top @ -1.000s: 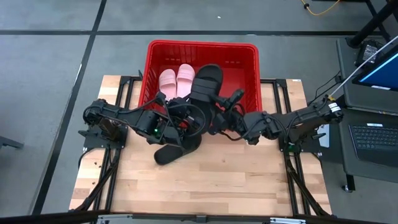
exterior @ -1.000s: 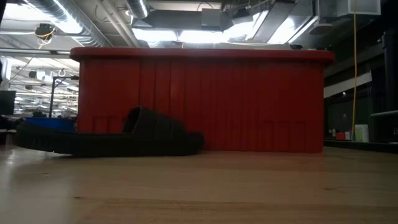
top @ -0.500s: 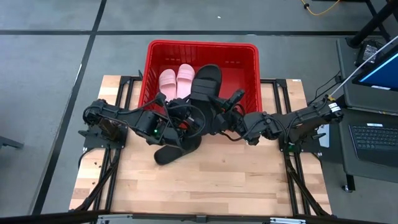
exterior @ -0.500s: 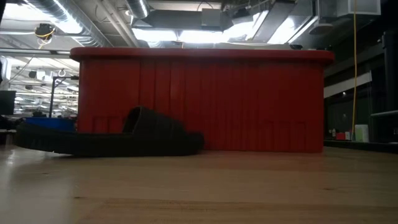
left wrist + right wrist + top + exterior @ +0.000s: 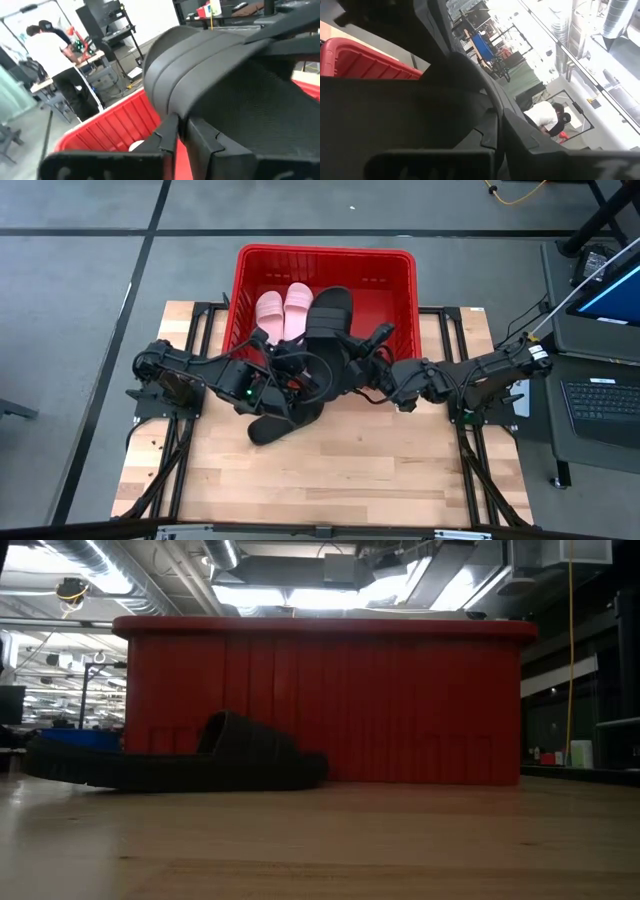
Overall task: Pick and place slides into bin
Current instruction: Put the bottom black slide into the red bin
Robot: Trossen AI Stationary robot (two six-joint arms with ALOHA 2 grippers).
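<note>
The table [image 5: 330,470] has a light wooden top and a black metal frame. It stands on a grey floor [image 5: 80,300] marked with dark lines. At one side is a desk [image 5: 590,380] with a laptop [image 5: 603,408] and a blue screen [image 5: 615,292]. A yellow cable [image 5: 515,194] lies on the floor at the far edge. In the low view, the ceiling has silver ducts [image 5: 120,565] and bright lamps [image 5: 300,598]. In the left wrist view, a person [image 5: 52,47] in a white shirt stands at a workbench [image 5: 75,70] far behind. In the right wrist view, a blue cart [image 5: 482,45] stands near large bright windows [image 5: 600,75].
</note>
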